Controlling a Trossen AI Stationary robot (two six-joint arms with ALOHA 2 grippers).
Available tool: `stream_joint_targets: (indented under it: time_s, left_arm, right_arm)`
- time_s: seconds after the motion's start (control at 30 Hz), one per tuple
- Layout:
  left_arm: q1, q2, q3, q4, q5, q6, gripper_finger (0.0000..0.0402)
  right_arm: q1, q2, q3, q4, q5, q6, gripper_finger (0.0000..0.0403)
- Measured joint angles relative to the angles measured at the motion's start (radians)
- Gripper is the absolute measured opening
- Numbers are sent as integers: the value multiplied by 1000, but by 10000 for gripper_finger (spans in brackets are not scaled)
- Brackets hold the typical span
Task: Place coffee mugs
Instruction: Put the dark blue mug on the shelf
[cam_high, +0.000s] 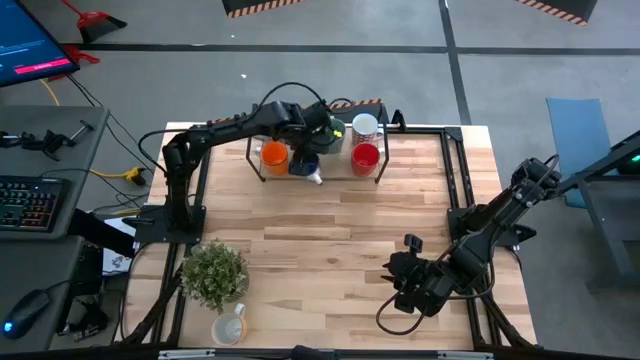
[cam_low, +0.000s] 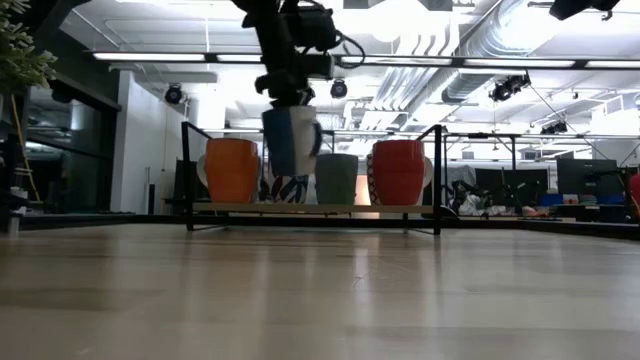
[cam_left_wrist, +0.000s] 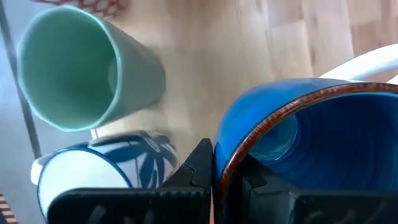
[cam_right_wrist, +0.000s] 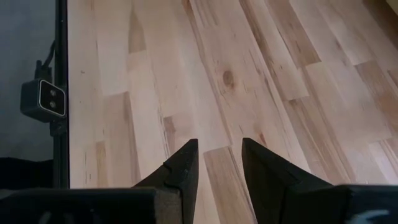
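My left gripper (cam_high: 306, 148) reaches over the black rack (cam_high: 258, 172) at the table's far edge and is shut on the blue mug (cam_low: 290, 140). On the rack stand an orange mug (cam_low: 232, 170), a white patterned mug (cam_left_wrist: 106, 174), a pale green mug (cam_left_wrist: 81, 68), a red mug (cam_low: 398, 172) and a white mug (cam_high: 365, 126). A cream mug (cam_high: 230, 327) stands at the near-left corner. My right gripper (cam_high: 405, 272) is open above bare wood near the table's right side. My left gripper holds the blue mug by its brown-edged rim (cam_left_wrist: 231, 163), one finger (cam_left_wrist: 198, 168) outside the wall and one inside the hollow. It comes from above, pointing down. The mug hangs below the fingers, slightly tilted, lifted clear of the rack's shelf (cam_low: 310, 208), between the orange and pale green mugs.
A potted green plant (cam_high: 213, 272) stands at the near-left by the cream mug. The rack's black posts (cam_low: 437, 180) and the mugs crowd the space around the held mug. The wooden table (cam_high: 330, 240) is open across its middle. Black frame rails (cam_high: 455, 180) run along the sides.
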Motion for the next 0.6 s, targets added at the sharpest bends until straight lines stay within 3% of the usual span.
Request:
stream_joint_targets:
  time_s: [0.6]
  left_arm:
    - [34,103,1,-5,-81,74,4]
  right_arm:
    - [0,0,0,1,24,4,103]
